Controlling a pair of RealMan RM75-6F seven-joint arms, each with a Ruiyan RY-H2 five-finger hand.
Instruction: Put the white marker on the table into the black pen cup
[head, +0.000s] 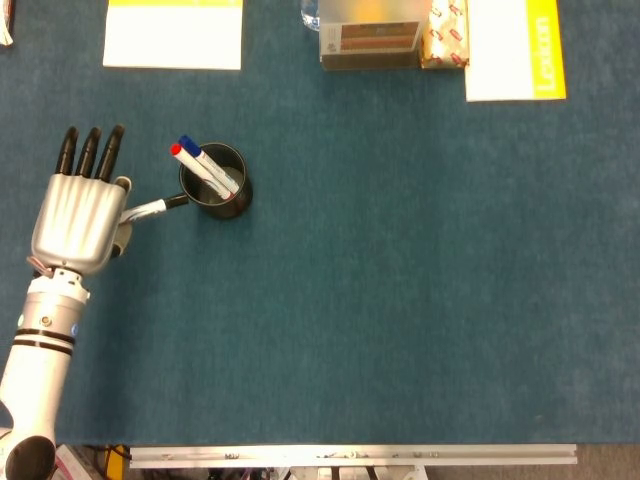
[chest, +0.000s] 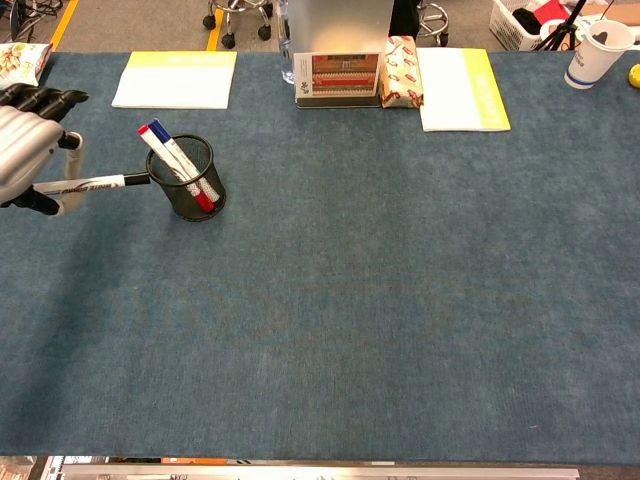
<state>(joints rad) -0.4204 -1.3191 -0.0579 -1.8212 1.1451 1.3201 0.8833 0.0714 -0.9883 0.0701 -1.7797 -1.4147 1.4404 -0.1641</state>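
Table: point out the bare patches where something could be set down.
Free: the whole blue table right of the black pen cup and below the far-edge row of notepads and boxes. Crowded: far left, where the left hand holds the white marker at the cup.
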